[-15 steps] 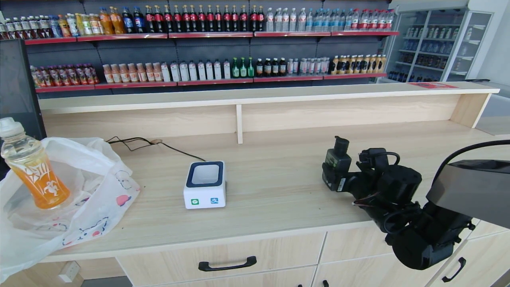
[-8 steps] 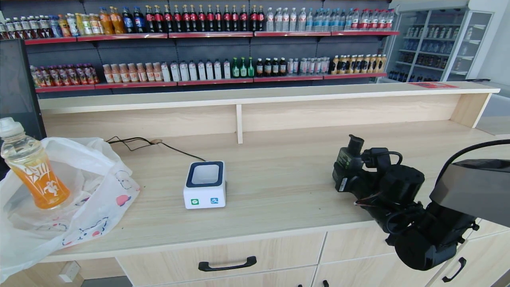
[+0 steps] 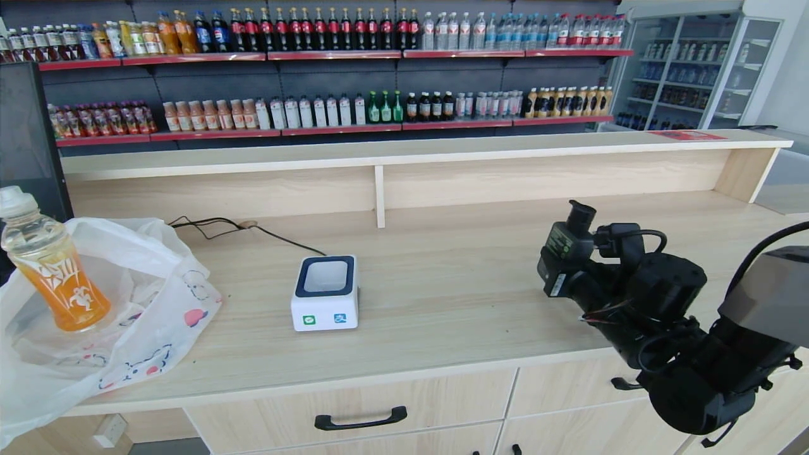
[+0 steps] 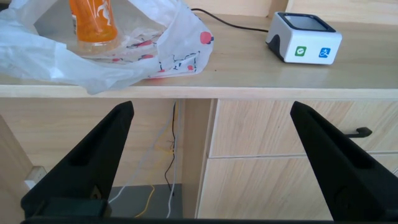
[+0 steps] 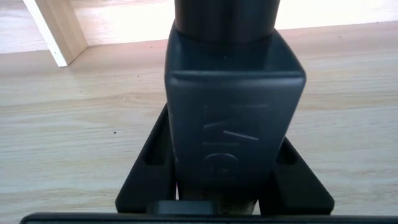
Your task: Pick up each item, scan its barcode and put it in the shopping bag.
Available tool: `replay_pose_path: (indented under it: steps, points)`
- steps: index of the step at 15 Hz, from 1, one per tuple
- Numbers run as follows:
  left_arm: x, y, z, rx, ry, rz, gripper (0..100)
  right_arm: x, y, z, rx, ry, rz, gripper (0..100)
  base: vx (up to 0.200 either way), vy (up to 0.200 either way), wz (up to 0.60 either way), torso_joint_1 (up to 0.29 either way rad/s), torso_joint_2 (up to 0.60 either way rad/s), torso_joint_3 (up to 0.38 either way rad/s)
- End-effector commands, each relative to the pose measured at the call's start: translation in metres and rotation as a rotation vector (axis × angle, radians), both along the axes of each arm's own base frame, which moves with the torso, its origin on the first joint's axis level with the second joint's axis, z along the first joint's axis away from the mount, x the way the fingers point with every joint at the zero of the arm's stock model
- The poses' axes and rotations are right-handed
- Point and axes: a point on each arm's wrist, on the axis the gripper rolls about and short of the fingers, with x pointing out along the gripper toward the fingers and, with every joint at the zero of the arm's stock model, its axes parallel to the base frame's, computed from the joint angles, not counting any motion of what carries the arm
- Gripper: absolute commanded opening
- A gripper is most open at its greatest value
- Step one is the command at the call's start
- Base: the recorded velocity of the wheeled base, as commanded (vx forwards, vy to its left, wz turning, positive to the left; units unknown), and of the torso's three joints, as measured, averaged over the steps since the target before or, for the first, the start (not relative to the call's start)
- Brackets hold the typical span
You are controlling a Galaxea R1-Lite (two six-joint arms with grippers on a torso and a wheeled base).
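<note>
My right tool (image 3: 572, 272) is clamped on the dark bottle (image 3: 564, 248). Over the last second it has carried the bottle rightward above the surface (image 3: 442, 297), farther from the scanner (image 3: 325, 292) and the shopping bag (image 3: 145, 278). By my reckoning I must bring it back across. The orange drink (image 3: 54, 268) stands in the bag. My left tool (image 4: 211, 168) hangs wide open and empty.

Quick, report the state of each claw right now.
Left claw: open, holding nothing.
Right claw: closed on a dark bottle.
</note>
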Motion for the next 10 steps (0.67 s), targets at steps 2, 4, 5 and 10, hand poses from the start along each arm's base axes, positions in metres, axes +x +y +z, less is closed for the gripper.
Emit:
replay_pose_path:
  steps: [2,4,5,10]
  points:
    - [0.0,0.0,0.0,-0.001,-0.001,0.0,100,-0.018,-0.005,0.019,0.012,-0.034,0.001,0,0.0,0.0,0.0,0.0,0.0,0.0]
    - [0.0,0.0,0.0,0.001,-0.001,0.0,100,-0.029,-0.009,0.027,0.013,-0.043,0.001,0,0.0,0.0,0.0,0.0,0.0,0.0]
    - [0.0,0.0,0.0,0.001,-0.001,0.0,100,-0.034,-0.01,0.031,0.016,-0.051,0.002,0,0.0,0.0,0.0,0.0,0.0,0.0]
    - [0.0,0.0,0.0,0.001,-0.001,0.0,100,-0.067,0.001,0.046,0.024,-0.078,0.08,0,0.0,0.0,0.0,0.0,0.0,0.0]
